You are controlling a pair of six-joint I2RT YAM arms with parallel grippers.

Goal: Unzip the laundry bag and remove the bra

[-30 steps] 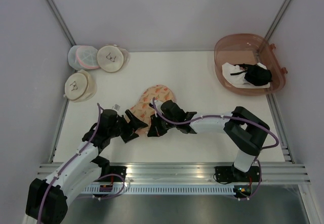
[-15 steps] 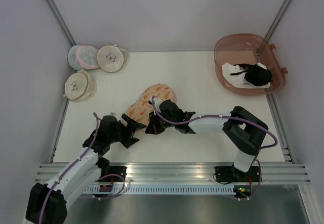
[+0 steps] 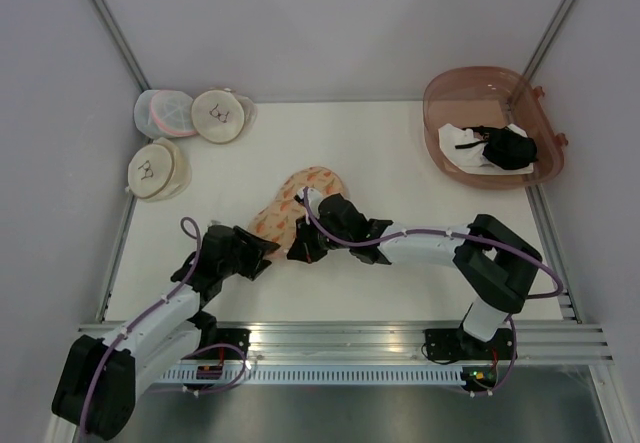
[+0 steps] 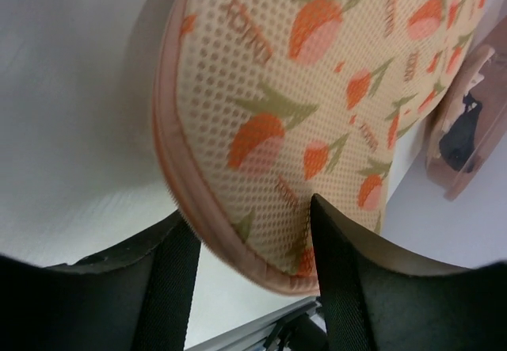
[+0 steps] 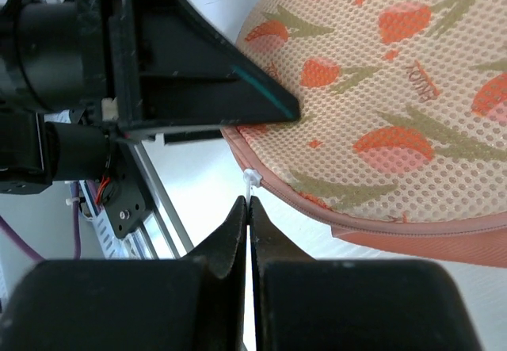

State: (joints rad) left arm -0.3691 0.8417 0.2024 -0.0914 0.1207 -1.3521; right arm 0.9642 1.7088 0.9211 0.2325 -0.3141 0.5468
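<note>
White table point(image 3: 400, 153), pale walls point(image 3: 330, 23): the laundry bag point(image 3: 290, 205) lies near centre.
The right gripper point(image 5: 249, 208) is clenched on its white pull point(image 5: 251, 179); the left gripper point(image 4: 249, 212) straddles its near end (grasping or not, cannot tell); orange lettering unreadable.

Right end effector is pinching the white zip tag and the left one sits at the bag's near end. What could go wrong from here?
1. The white zip tag is thin and pinched right at the tips of the right end effector; it may slip out when pulled.
2. The left end effector straddles the end of the laundry bag without clearly clamping it, so the whole bag may drag along instead of unzipping.
</note>
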